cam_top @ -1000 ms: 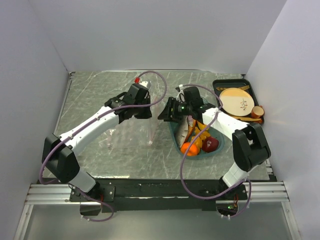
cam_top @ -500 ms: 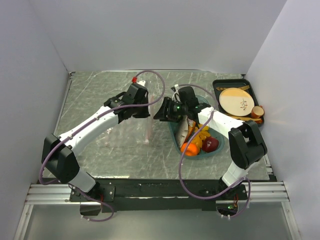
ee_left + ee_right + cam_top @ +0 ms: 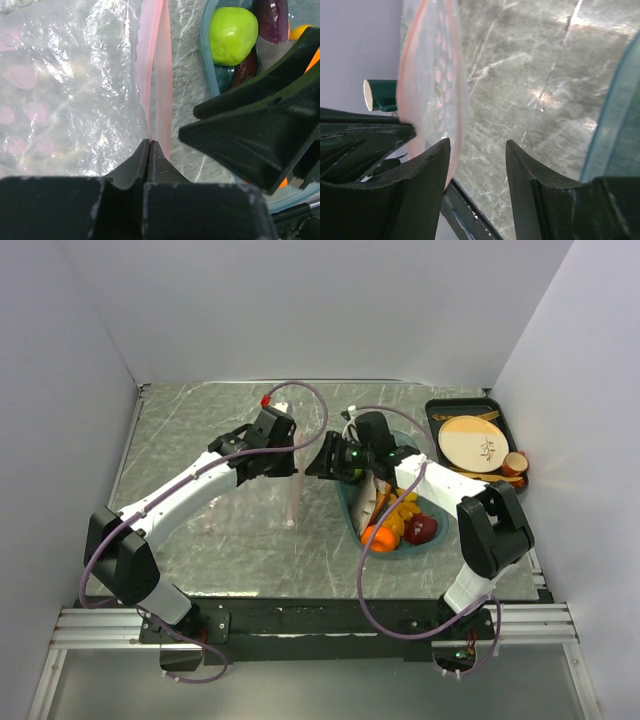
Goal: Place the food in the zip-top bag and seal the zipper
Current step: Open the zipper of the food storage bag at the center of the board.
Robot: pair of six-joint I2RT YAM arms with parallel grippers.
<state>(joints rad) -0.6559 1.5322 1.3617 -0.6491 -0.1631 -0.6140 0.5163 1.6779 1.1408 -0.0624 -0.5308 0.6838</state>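
My left gripper (image 3: 289, 466) is shut on the pale pink zipper (image 3: 158, 65) at the mouth of the clear zip-top bag (image 3: 65, 90). It holds the bag up off the table, so the bag spreads out to the left in the top view (image 3: 291, 502). My right gripper (image 3: 313, 467) is open and empty just right of the bag mouth. In its wrist view its left fingertip (image 3: 439, 150) is beside the bag's edge (image 3: 435, 75). The food lies in the teal tray (image 3: 346, 504): a lime (image 3: 232, 35), a purple eggplant (image 3: 272, 20), an orange (image 3: 378, 537), an apple (image 3: 422, 529).
A black tray (image 3: 497, 407) at the back right holds a beige plate (image 3: 472, 440) and a cup (image 3: 515, 462). The teal tray's rim (image 3: 615, 115) is close to the right of my right gripper. White walls enclose the table on three sides.
My right gripper has moved left from over the teal tray toward the bag mouth. The hanging bag has swung slightly left. My left gripper keeps its hold.
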